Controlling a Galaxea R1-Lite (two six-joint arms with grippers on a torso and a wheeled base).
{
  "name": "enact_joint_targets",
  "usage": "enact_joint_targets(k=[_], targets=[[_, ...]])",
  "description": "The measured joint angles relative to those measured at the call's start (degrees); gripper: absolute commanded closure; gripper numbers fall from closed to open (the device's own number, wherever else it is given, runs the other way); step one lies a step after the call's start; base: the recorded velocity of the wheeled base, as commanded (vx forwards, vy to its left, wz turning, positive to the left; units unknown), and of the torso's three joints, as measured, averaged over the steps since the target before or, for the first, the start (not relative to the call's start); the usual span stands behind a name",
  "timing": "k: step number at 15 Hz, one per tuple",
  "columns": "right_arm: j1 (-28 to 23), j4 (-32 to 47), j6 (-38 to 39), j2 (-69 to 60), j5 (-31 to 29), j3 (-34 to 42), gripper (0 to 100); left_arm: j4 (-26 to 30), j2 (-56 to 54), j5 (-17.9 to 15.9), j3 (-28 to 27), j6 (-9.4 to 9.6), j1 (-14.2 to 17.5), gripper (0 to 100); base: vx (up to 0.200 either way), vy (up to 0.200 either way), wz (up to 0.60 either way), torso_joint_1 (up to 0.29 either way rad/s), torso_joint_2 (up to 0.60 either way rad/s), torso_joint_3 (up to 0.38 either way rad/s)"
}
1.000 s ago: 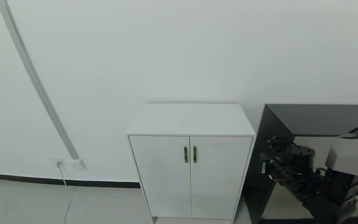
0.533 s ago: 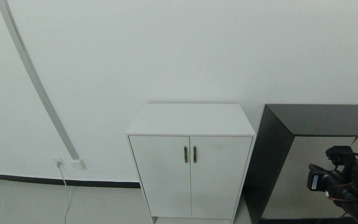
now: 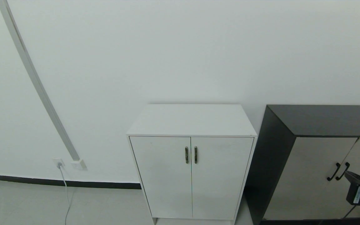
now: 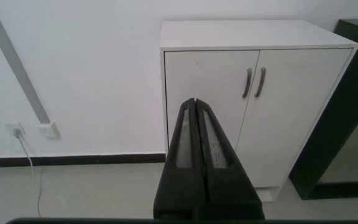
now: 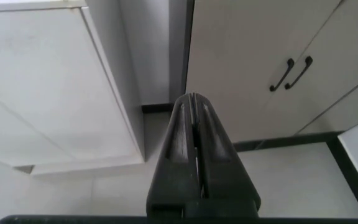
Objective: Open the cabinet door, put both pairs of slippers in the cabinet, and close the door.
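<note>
Against a plain white wall (image 3: 180, 47) stands the white two-door wooden cabinet (image 3: 167, 175), doors closed, just beside a black-framed cupboard (image 3: 317, 120). The left gripper (image 4: 195, 106) and right gripper (image 5: 193, 99) each have their fingers pressed together.

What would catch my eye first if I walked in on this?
The white cabinet against the wall, both doors shut, its two handles side by side at the middle. On its right stands a dark cabinet, and a grey strip slants across the wall on the left. The shut left gripper points at the white cabinet.
</note>
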Motion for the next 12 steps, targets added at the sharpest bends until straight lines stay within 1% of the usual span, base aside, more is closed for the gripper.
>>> enact_joint_targets(k=[4,12], targets=[[-0.2,18.4,0.0,-17.2,2.2,0.1,100,0.0,0.0,0.0,0.0,0.0,0.0,100,0.0,0.0,0.0,0.0,0.0,0.0],[-0.1,49.5,0.4,-47.6,3.9,-0.4,100,0.0,0.0,0.0,0.0,-0.09,0.0,100,0.0,0.0,0.0,0.0,0.0,0.0]])
